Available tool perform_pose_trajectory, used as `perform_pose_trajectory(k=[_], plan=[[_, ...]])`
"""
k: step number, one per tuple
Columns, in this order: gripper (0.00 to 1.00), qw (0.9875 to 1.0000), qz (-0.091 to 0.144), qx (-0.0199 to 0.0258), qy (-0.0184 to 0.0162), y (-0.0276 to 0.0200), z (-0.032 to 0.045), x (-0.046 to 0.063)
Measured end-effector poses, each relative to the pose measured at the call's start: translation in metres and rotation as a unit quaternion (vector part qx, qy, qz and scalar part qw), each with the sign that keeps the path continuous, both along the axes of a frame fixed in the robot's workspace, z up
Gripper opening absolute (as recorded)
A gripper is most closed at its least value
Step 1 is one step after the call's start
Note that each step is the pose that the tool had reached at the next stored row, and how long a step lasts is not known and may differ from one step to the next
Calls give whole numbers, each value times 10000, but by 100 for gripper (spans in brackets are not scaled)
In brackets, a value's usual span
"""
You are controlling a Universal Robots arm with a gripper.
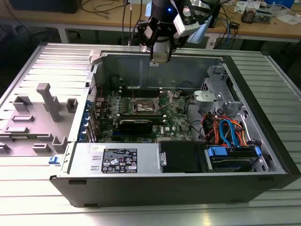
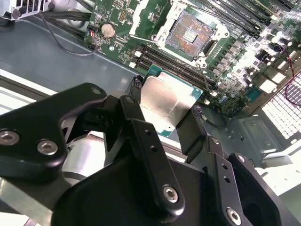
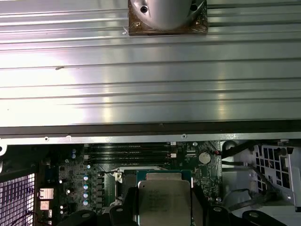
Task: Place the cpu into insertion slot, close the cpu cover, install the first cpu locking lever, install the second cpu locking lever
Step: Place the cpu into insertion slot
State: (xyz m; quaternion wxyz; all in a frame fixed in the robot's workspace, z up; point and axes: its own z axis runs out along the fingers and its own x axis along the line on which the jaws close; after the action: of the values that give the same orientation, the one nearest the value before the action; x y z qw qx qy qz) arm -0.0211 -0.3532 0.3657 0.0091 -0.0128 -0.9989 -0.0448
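The gripper [image 1: 160,55] is hanging over the back wall of the open computer case [image 1: 178,190], high above the insertion slot [image 1: 146,106]. Its black jaws are clamping the cpu [image 2: 164,104] by two opposite edges.

The cpu is staying clear of the insertion slot, well apart from it and touching nothing but the jaws. It is a flat square chip, so it has no long axis. Its broad face is turning toward both wrist cameras, and its two free edges are running across the gap between the jaws. That face is a brushed, silvery-grey metal lid with rounded corners that is catching a soft glare. A thin green rim is showing around the lid in the first wrist view [image 3: 164,200].

In the second wrist view the insertion slot [image 2: 190,32] is lying open. Its dark, gold-tinted pin field is sitting bare inside a silver metal rim. The cpu cover [image 2: 149,18], a thin silver frame plate, is standing swung off just beside the insertion slot. Long black memory slots [image 2: 162,60] are running alongside the insertion slot, between it and the cpu. All of this is sitting on a green board [image 2: 123,44]. The case is resting on a ribbed aluminium tabletop [image 3: 141,84].
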Motion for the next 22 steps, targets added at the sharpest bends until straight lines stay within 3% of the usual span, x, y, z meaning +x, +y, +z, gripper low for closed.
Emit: perform_pose_trajectory(k=[4, 10, 22], plan=[[55, 10000, -6, -45, 0, -41, -3, 0], [55, 9994, -352, -74, 2, -43, -17, 0], [55, 9990, -440, -76, 3, -61, -21, 0]])
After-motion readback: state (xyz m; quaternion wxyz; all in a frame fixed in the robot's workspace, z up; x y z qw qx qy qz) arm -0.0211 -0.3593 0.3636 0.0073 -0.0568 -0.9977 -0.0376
